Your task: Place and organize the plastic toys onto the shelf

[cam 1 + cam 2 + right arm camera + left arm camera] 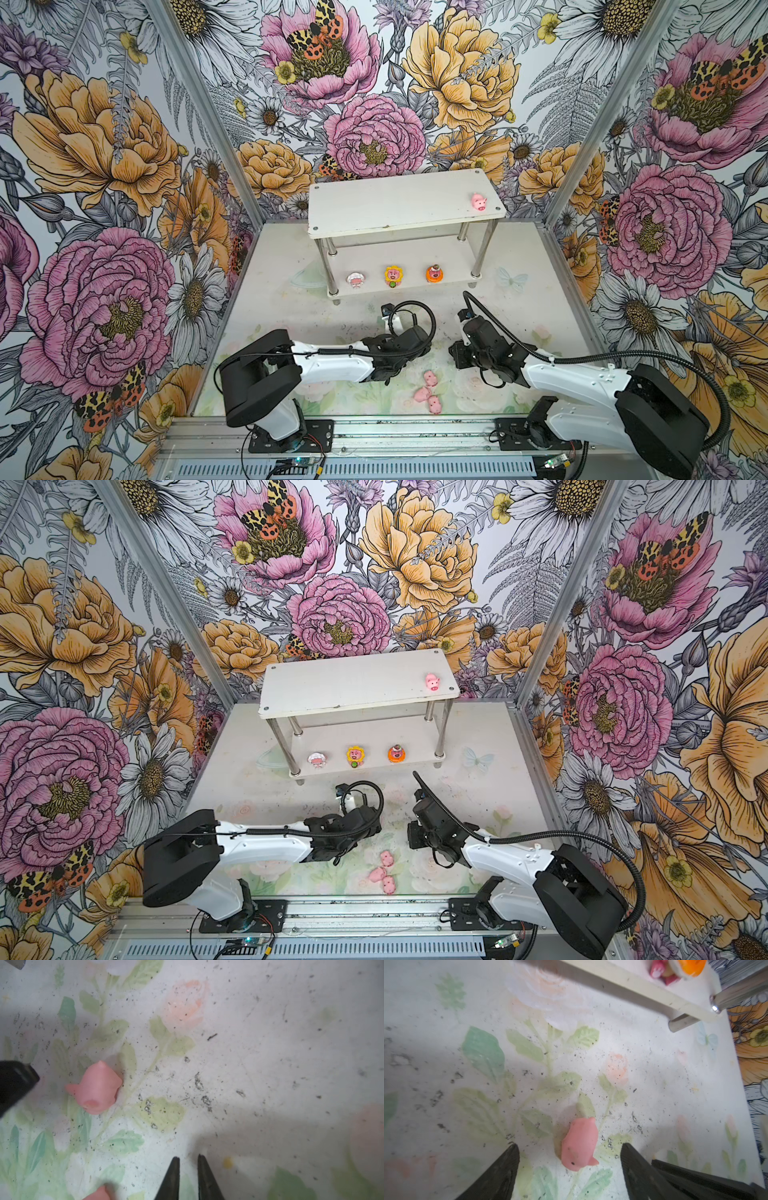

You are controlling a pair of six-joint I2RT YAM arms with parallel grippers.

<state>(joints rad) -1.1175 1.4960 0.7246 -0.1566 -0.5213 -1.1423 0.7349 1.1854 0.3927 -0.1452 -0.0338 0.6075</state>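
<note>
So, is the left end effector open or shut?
Open. The left end effector shows its fingers wide apart in the wrist view; the pink pig lies between them, touching neither.

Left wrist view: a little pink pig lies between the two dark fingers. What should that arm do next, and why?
Probably move the left gripper away and leave the pink pig to the right one. The left jaws stand open, the pig lies on the table between the fingers, not yet gripped, and it belongs on the shelf, where only one other pig sits on top.
</note>
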